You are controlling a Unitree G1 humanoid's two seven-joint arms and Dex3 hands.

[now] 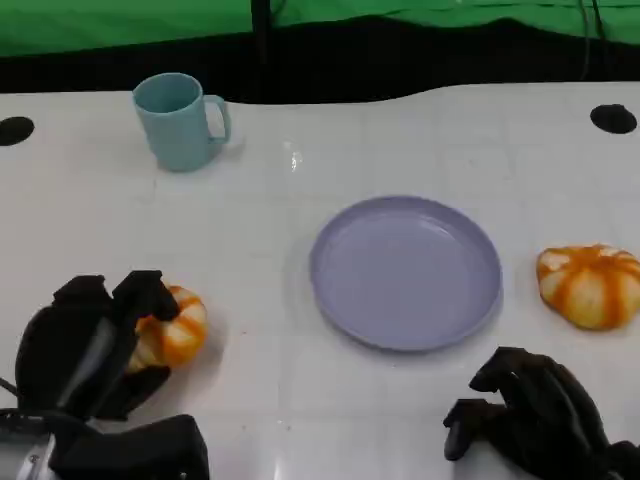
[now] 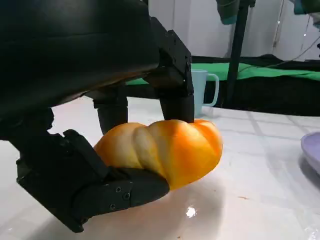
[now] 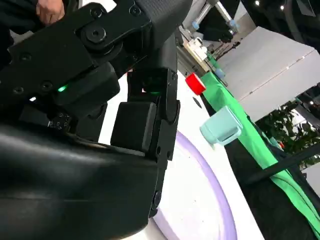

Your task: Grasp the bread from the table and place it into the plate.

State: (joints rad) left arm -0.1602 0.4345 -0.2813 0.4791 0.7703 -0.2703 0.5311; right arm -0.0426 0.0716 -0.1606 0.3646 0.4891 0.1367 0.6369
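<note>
A: Nearest the head camera, the left hand (image 1: 95,350) sits at the table's (image 1: 260,230) near left edge, fingers wrapped around a bread roll (image 1: 170,325). The left wrist view confirms it: fingers (image 2: 175,87) over the top of the bread roll (image 2: 165,147), thumb beneath. Whether the roll has left the surface cannot be told.

B: And the right hand (image 1: 535,410)?

A: It hovers at the near right edge, fingers curled in, nothing inside them. In its own wrist view the right hand (image 3: 125,115) is close to the plate (image 3: 210,200).

B: Plate position?

A: The lilac plate (image 1: 405,270) lies mid-table between the hands, nothing on it. A second bread roll (image 1: 592,285) lies just to its right, untouched. A light blue mug (image 1: 180,120) stands at far left, well apart, handle pointing right.
</note>
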